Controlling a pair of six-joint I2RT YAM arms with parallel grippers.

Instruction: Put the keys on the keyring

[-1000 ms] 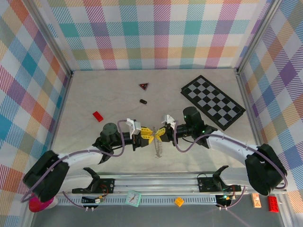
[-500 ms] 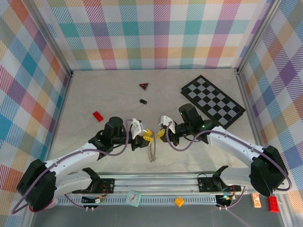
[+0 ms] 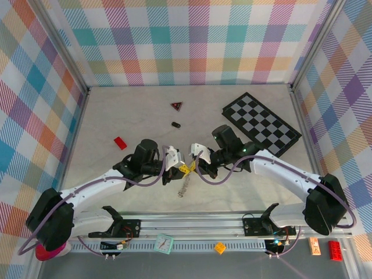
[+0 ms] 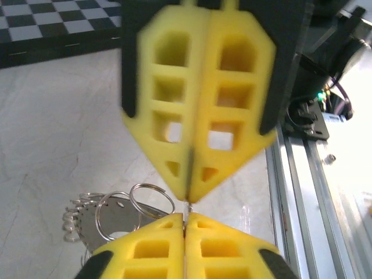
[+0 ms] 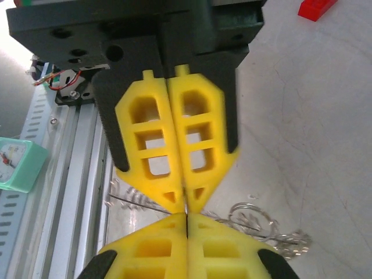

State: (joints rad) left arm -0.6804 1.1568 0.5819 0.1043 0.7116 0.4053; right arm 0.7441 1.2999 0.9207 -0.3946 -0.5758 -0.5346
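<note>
Red brick (image 3: pixel 120 143): it is lying on the table (image 3: pixel 116 110), well apart from both arms, on the left side.
Black oval piece (image 3: pixel 175 124): it is resting near the middle of the table, just in front of the dark red triangle (image 3: pixel 176 106).
Left gripper (image 3: pixel 183 168): it is hanging over the near middle of the table. Its yellow fingers (image 4: pixel 145 250) are pressing together, and a thin metal wire is coming out at their tips, so it seems to be pinching the keyring.
Keyring (image 3: pixel 184 187): it is hanging down from the point where the two grippers are meeting, limp and slightly tilted. In the left wrist view, its round loops are showing just beside the fingertips.
Keys (image 4: pixel 71 216): none are clearly showing; the small fringe along the keyring's flat strip is a row of metal rings, too tiny to count.
Right gripper (image 3: pixel 193 165): it is facing the left one, tip touching tip. Its fingers (image 5: pixel 226 253) are pressing together on the same thin wire.
Chequered board (image 3: pixel 261 125): it is lying flat on the right side.
</note>
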